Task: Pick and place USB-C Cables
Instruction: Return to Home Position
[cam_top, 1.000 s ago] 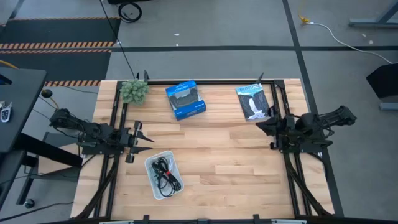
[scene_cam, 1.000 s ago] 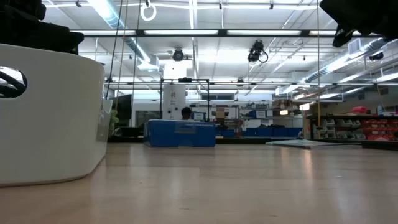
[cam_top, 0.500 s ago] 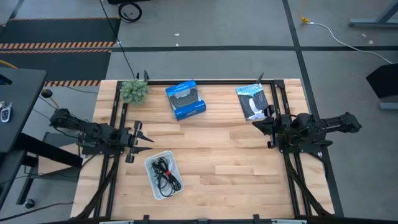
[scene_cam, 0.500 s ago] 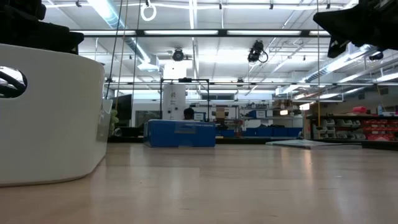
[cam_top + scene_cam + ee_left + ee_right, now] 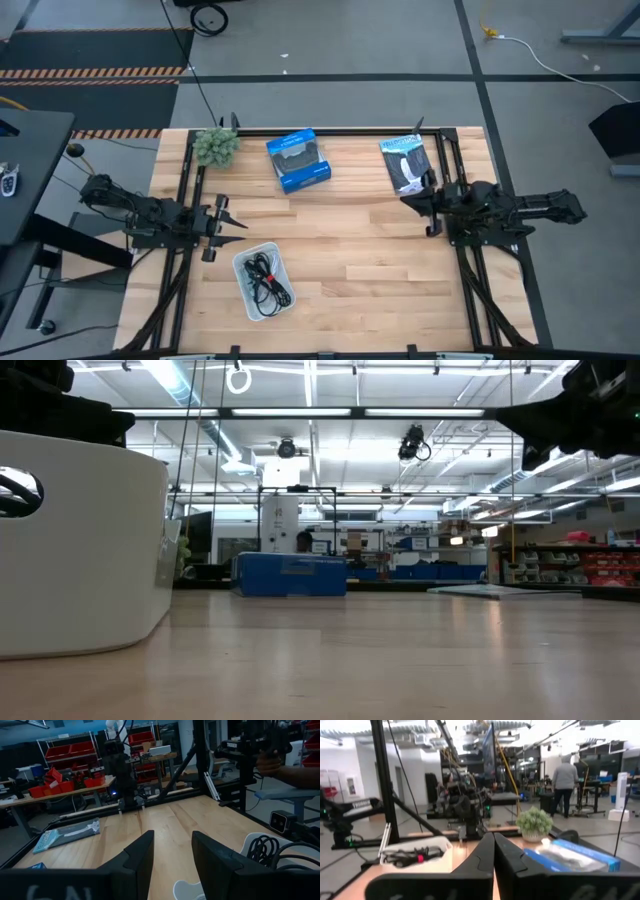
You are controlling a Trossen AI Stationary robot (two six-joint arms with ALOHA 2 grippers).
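All tucked in
USB-C Cables (image 5: 266, 281) lie in the white basket (image 5: 240, 270) at seven o'clock. Left gripper (image 5: 230, 224), at nine, spread; right gripper (image 5: 415, 201), at three, pressed together.

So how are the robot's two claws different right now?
The left gripper has its fingers apart, open; the right gripper has its fingers pressed together, shut. The left gripper hangs beside the white tray; the right gripper hangs near the packet, on the other side of the table. Both hold nothing, and both point toward the table's middle.
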